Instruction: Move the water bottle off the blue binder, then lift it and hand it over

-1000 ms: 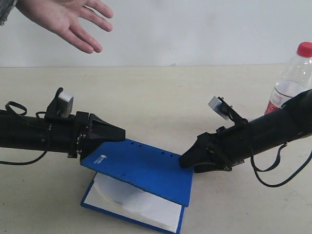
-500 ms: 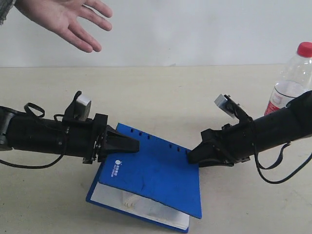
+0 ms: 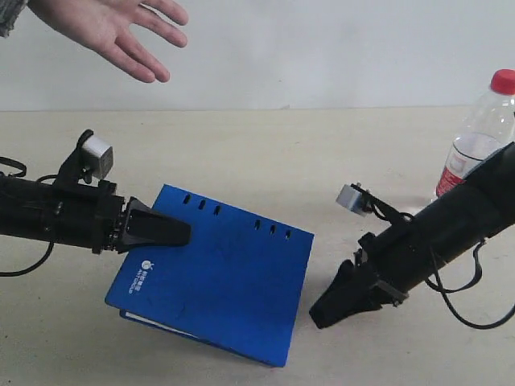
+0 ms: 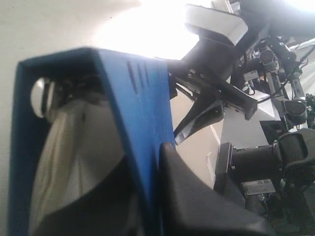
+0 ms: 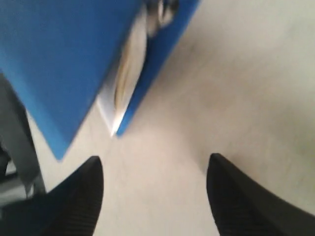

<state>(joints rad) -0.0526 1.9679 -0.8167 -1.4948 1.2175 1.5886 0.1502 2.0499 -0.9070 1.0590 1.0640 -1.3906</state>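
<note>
Slippage is the main worry: the left end effector [image 3: 179, 233] is pinching only the front cover of the blue binder [image 3: 233, 281] at its left edge. The left wrist view shows the white pages [image 4: 74, 147] bulging away from that cover, so the weight hangs off one thin board and could twist or slide free if the arm rises quickly. The right end effector [image 3: 320, 312] sits just beside the binder's near right corner, apart from it, fingers spread with nothing between them, so it gives no support. Bringing it in carelessly could shove the binder rather than catch it. The water bottle [image 3: 483, 129] stands upright on the table [image 3: 265, 153] at the far right, off the binder and close behind the right arm, where a swing of that arm could topple it. An open hand [image 3: 105, 28] is held out at the far left, well apart from the binder. A small white logo [image 3: 147, 269] with a line of print sits by the left end effector, too small to read; the bottle's red-and-white label [image 3: 463, 161] is likewise illegible.
</note>
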